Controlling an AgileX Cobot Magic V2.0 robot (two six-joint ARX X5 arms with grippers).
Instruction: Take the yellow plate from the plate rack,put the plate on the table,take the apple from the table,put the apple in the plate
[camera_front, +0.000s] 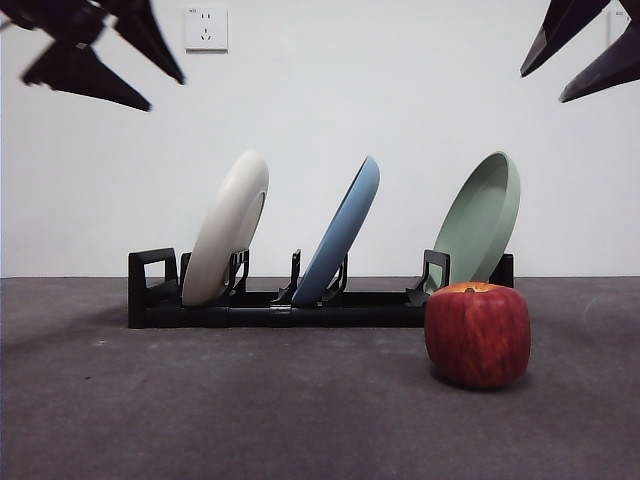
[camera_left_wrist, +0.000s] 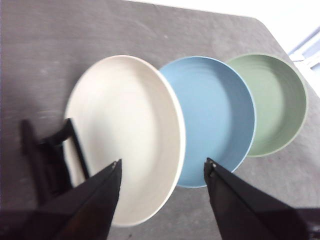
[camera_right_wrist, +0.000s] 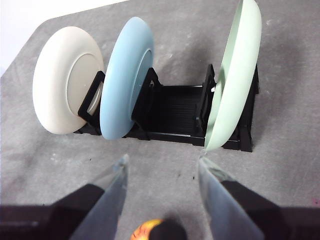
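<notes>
The cream yellow plate (camera_front: 228, 228) stands tilted in the left slot of the black plate rack (camera_front: 270, 305); it also shows in the left wrist view (camera_left_wrist: 125, 130) and the right wrist view (camera_right_wrist: 62, 77). The red apple (camera_front: 478, 334) sits on the table (camera_front: 250, 410) in front of the rack's right end; its orange top shows in the right wrist view (camera_right_wrist: 147, 231). My left gripper (camera_left_wrist: 162, 167) is open and empty above the yellow plate. My right gripper (camera_right_wrist: 161, 167) is open and empty, high above the apple.
A blue plate (camera_front: 340, 232) stands in the rack's middle slot and a pale green plate (camera_front: 480, 220) in the right slot. Both arms show as dark tips at the top corners of the front view. A wall socket (camera_front: 206, 28) is behind.
</notes>
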